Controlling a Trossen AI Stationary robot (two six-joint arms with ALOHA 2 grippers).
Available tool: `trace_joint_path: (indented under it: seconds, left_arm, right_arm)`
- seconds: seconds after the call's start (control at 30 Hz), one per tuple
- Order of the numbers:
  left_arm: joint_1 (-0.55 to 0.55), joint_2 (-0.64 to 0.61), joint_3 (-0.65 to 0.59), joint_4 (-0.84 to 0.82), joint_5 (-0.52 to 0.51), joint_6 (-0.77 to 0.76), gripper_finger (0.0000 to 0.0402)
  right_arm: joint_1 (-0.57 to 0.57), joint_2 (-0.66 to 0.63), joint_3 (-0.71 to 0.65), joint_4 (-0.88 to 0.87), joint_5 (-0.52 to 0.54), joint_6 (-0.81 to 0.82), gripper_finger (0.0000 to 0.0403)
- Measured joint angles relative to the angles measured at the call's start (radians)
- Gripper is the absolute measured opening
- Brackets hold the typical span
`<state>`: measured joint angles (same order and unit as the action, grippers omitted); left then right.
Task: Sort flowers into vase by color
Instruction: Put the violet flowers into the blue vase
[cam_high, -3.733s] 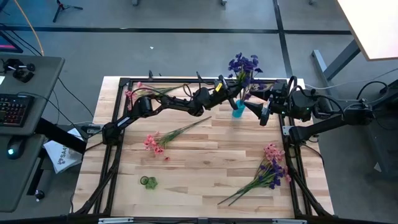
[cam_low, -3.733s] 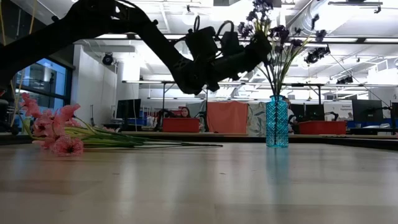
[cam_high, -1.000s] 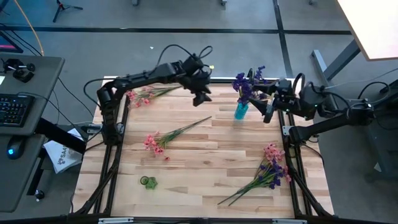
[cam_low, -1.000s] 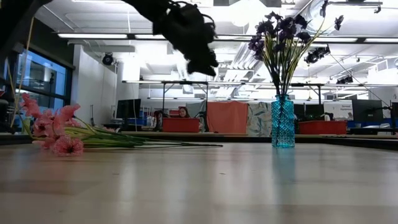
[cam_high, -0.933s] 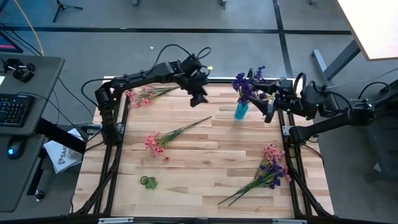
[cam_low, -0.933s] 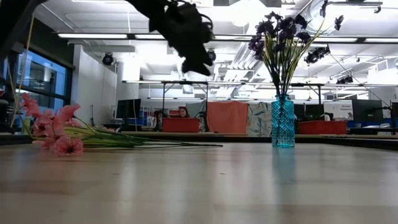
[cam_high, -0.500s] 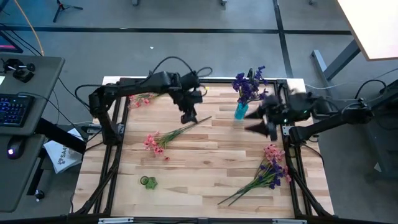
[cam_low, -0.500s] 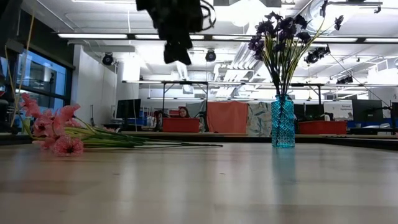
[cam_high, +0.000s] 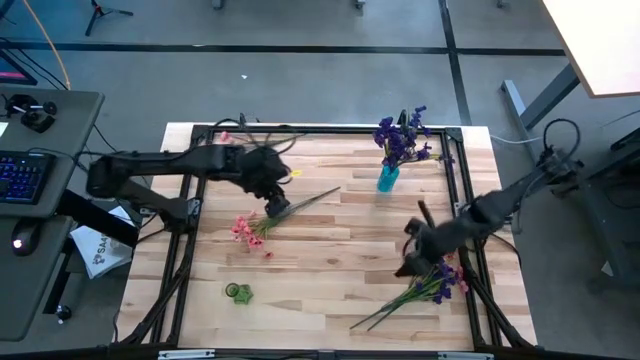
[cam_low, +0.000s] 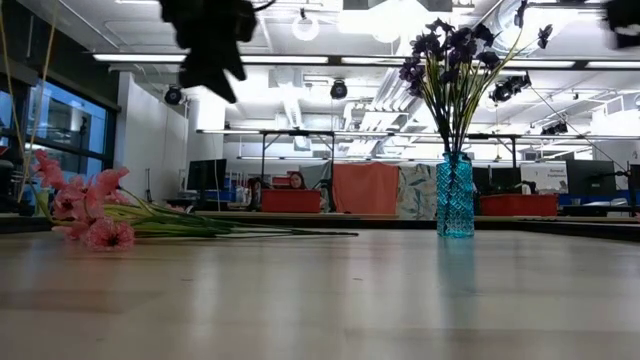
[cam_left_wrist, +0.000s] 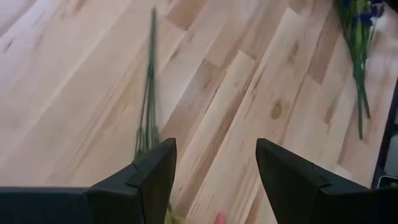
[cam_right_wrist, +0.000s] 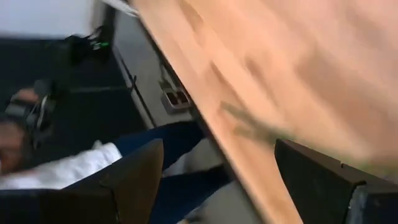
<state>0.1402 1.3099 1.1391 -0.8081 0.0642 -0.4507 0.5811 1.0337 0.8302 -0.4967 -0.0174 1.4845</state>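
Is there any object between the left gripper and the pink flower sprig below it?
Nothing visible. The left gripper, fingers open, hangs directly over the pink sprig's stems, with only bare table around them.

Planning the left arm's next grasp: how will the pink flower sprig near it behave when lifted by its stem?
The pink-blossomed sprig with thin green stems probably droops at its blossom end. It looks light. Its splayed stems may slip from the pincer.

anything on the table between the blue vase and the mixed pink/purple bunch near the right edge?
In the high view, only the right gripper hangs over that stretch, open, just above the mixed bunch. The wood below the blue vase is otherwise bare.
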Motion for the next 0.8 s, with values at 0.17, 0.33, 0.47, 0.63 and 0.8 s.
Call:
trace_joint_path:
  seconds: [0.17, 0.33, 0.47, 0.63, 0.8]
  left_arm:
    - [0.025, -0.072, -0.070, -0.011, 0.000, 0.004, 0.0209]
    - [0.068, -0.080, -0.077, -0.018, 0.000, 0.113, 0.0209]
    - [0.094, -0.080, -0.077, -0.018, 0.004, 0.193, 0.0209]
    - [0.117, -0.080, -0.077, -0.024, 0.004, 0.293, 0.0209]
    - [0.131, -0.080, -0.077, -0.025, 0.004, 0.337, 0.0209]
  right_arm:
    - [0.113, 0.136, -0.041, 0.095, 0.031, 0.412, 0.0304]
    - [0.160, 0.320, -0.010, 0.190, 0.035, 0.711, 0.0304]
    - [0.159, 0.461, 0.051, 0.292, -0.005, 0.756, 0.0304]
    - [0.131, 0.603, 0.143, 0.318, -0.051, 0.763, 0.0304]
    - [0.118, 0.691, 0.184, 0.313, -0.071, 0.781, 0.0304]
